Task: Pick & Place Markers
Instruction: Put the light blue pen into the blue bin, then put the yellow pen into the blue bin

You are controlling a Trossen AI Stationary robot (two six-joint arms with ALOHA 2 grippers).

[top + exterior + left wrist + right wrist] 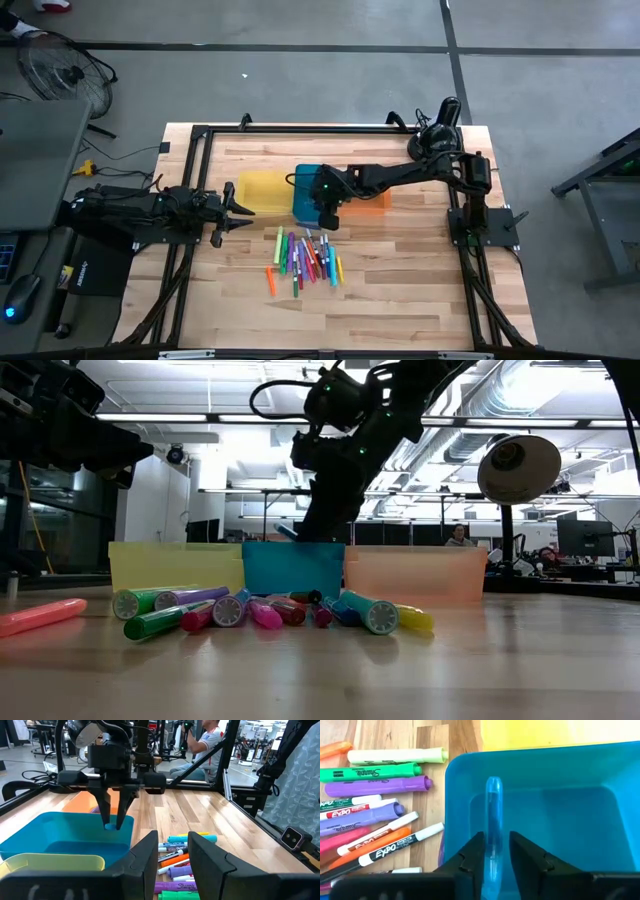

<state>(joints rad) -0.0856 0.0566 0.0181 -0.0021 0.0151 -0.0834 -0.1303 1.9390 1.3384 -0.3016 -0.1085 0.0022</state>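
While the right gripper (496,854) sits over the blue tray (560,820), blue marker (493,810) between barely parted fingers, grip unclear, left gripper (232,208) waiting at table's left edge, fingers apart.

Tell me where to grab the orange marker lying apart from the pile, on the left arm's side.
Take the orange marker at the middle of its barrel, coming straight down and closing across its width. It lies flat on the table, clear of the pile, so both long sides look free; from the side there is likely little to catch.
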